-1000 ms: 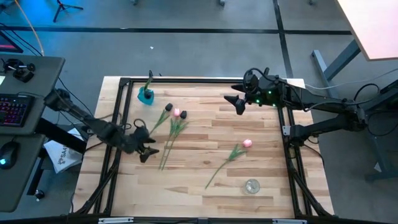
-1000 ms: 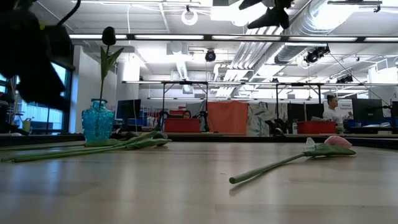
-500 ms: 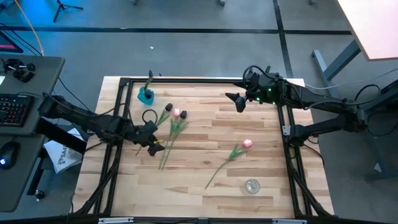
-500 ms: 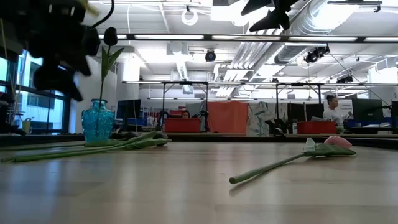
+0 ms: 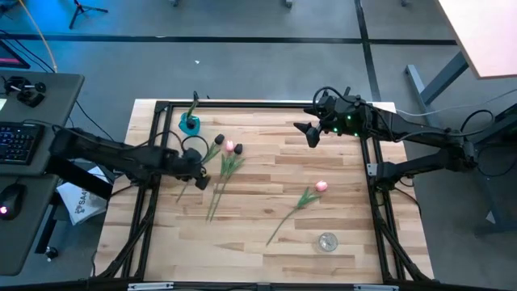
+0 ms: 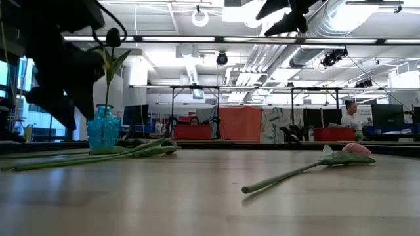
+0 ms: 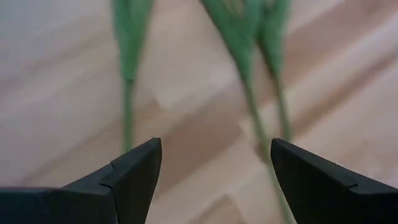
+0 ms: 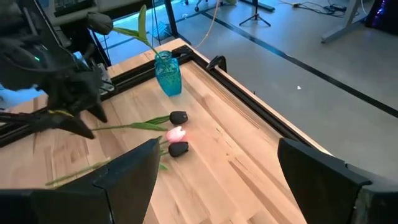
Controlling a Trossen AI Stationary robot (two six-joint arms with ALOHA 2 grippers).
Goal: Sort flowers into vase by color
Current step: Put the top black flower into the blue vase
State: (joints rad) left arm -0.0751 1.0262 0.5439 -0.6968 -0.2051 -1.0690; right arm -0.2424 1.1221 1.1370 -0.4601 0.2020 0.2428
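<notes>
Green stems [image 7: 249, 81] lie under the left gripper [image 5: 198, 171], its fingers spread wide, empty; right gripper [image 5: 311, 133] hovers at one o'clock, open.

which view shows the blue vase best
The right wrist view: the vase shows whole, one dark flower in it. The low view has it partly behind the left arm; the high view shows it small; the left wrist misses it.

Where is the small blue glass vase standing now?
In the high view, the small blue glass vase stands at the table's far left corner, holding one dark tulip, just beyond the three tulips lying on the wood.
</notes>
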